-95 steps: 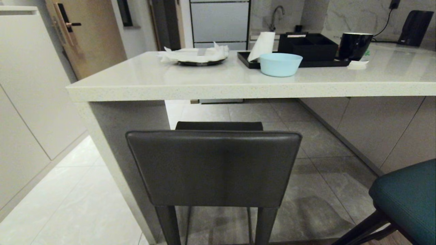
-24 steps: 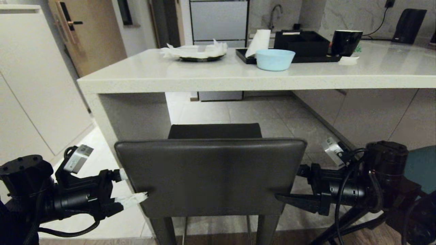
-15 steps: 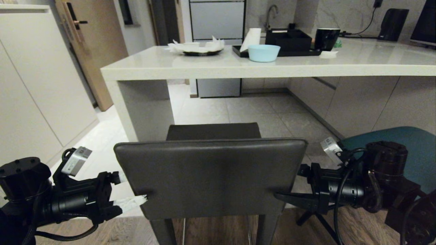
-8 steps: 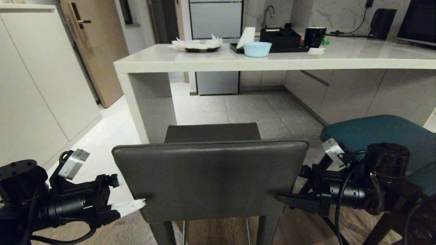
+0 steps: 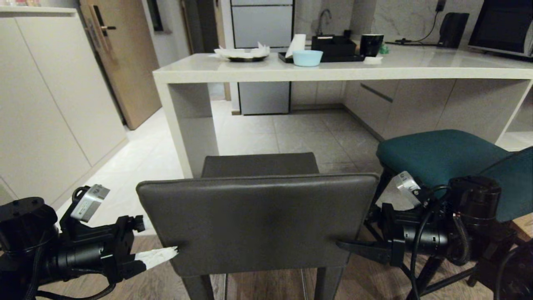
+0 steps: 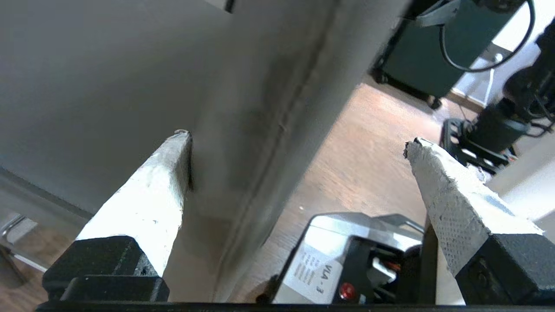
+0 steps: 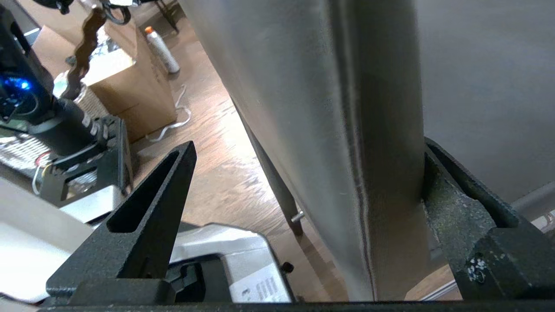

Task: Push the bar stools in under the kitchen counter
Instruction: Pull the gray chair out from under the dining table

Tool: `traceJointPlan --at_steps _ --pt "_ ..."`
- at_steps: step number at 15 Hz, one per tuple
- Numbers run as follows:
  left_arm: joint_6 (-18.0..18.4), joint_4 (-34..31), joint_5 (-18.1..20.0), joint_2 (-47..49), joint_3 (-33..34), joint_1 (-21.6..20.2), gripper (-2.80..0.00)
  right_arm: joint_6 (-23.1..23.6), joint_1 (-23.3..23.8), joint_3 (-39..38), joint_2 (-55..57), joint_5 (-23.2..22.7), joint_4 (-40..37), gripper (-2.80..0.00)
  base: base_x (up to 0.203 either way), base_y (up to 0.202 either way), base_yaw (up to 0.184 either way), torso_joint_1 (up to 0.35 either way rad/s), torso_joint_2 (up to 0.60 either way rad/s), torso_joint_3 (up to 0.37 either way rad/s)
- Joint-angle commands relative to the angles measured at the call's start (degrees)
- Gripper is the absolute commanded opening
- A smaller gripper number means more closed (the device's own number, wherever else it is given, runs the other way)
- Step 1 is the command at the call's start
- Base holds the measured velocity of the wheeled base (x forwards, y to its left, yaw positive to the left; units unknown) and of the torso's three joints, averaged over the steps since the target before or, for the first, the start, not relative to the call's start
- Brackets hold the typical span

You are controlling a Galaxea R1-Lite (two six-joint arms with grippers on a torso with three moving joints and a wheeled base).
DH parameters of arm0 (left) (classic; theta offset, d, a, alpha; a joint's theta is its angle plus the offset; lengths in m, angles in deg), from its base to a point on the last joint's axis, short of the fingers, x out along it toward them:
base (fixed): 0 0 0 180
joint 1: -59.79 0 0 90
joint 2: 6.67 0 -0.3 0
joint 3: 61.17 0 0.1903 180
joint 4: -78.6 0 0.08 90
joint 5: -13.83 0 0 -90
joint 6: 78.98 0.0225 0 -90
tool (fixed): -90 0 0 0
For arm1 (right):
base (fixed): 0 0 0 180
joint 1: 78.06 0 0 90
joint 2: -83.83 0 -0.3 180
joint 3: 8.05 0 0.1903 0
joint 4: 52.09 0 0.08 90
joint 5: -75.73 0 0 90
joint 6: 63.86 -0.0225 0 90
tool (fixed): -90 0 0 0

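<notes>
Kitchen counter stands well ahead; both stools, grey stool straddled by spread left gripper and right gripper, teal stool, remain unpushed.

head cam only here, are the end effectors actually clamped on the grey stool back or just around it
Observer: Just around it. The left end effector is open and straddles the side edge of the dark grey stool; only one white finger touches the back panel.
Operator: and the other left finger
Observer: It stands clear of the panel, with wood floor showing in the gap.
Operator: right side same?
Observer: Much the same. The right end effector is open; one black finger lies against the panel and the other stands clear of it.
</notes>
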Motion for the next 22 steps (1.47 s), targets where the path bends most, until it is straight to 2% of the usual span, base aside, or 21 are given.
traceJointPlan --at_steps 1,6,9,11,14,17,22 --pt "-0.04 0.56 0.27 -0.06 -0.20 0.02 0.00 0.09 -0.01 0.10 -0.13 0.68 0.71 0.00 0.000 0.000 0.000 0.000 0.00 0.000" --pt "-0.05 0.56 0.27 -0.53 -0.11 -0.23 0.00 -1.31 0.36 -0.89 -2.39 1.23 0.71 0.00 0.000 0.000 0.000 0.000 0.00 0.000" --pt "-0.13 0.56 0.59 -1.55 1.47 0.06 0.00 -1.39 1.02 -0.11 -1.15 6.13 0.71 0.00 0.000 0.000 0.000 0.000 0.00 0.000" --pt "-0.26 0.56 0.88 -2.01 2.29 2.38 0.00 -0.99 2.21 1.97 0.98 8.16 0.70 0.00 0.000 0.000 0.000 0.000 0.00 0.000" --pt "-0.35 0.56 0.89 -3.06 2.96 5.86 0.00 -0.96 3.51 4.84 3.66 8.66 0.63 0.00 0.000 0.000 0.000 0.000 0.00 0.000" --pt "-0.44 0.56 0.73 -3.40 2.72 8.58 0.00 -0.80 3.57 8.91 6.07 12.31 0.62 0.00 0.000 0.000 0.000 0.000 0.00 0.000" --pt "-0.35 0.56 0.30 -3.49 2.53 8.76 0.00 -0.78 3.42 14.10 9.47 16.36 0.45 0.00 0.000 0.000 0.000 0.000 0.00 0.000"
